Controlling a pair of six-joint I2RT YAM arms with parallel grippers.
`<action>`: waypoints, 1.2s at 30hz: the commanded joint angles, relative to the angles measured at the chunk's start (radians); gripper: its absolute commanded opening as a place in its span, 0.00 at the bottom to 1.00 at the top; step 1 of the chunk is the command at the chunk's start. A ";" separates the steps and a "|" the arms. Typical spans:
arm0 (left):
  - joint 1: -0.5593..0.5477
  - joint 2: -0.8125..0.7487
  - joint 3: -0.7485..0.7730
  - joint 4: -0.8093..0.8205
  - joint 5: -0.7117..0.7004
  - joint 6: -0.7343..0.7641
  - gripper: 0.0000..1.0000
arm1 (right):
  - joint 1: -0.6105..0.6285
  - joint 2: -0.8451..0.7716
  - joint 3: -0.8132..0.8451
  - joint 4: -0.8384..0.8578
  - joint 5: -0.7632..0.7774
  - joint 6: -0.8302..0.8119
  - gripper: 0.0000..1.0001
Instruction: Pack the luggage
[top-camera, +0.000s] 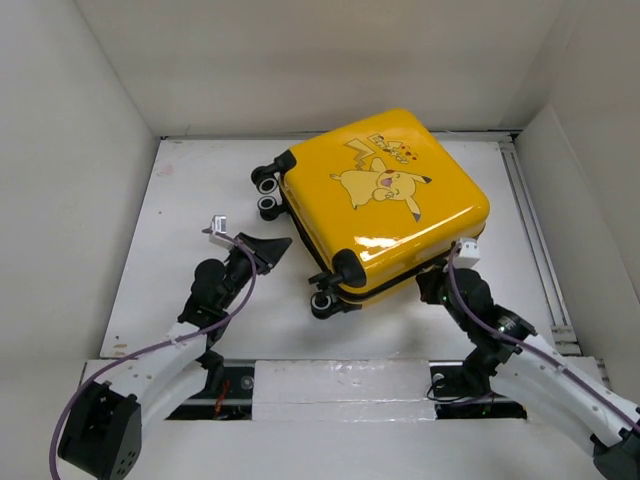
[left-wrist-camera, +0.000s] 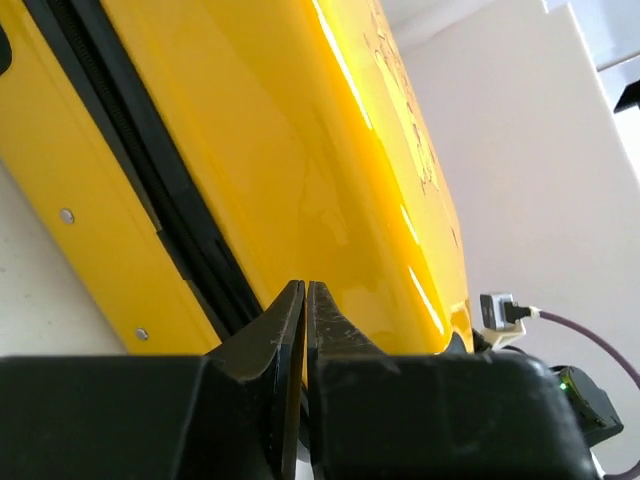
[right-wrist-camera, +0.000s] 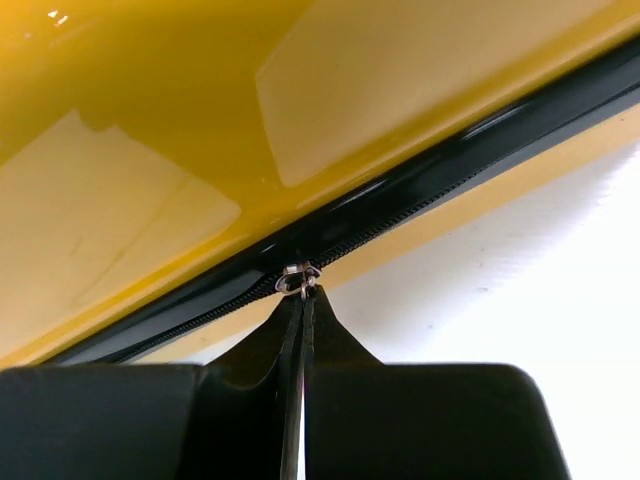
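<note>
Fingers (left-wrist-camera: 262, 340) of left gripper (left-wrist-camera: 305, 290) pressed together, holding nothing, tips just beside black zipper trim (left-wrist-camera: 170, 230) on near-left side of luggage (top-camera: 385, 195). Right gripper (right-wrist-camera: 301, 298) pinching small metal zipper pull (right-wrist-camera: 299, 278) on near-right side. Luggage shut, lying flat on white surface (top-camera: 170, 280), centre toward far right, Pikachu print up, wheels (top-camera: 268, 195) facing left.

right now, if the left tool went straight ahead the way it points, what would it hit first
The luggage: the shut left tool points at its side wall, near the black zipper trim. The gap looks small, but depth is unclear.
</note>
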 joint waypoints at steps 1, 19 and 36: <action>0.003 0.014 0.061 0.028 0.034 0.053 0.00 | -0.010 0.092 0.067 0.154 -0.029 -0.087 0.00; 0.003 -0.408 0.023 -0.435 -0.018 0.162 1.00 | 0.077 0.777 0.412 0.573 -0.330 -0.282 0.00; 0.003 -0.174 0.050 -0.213 -0.143 0.136 0.92 | 0.068 0.694 0.281 0.584 -0.348 -0.273 0.00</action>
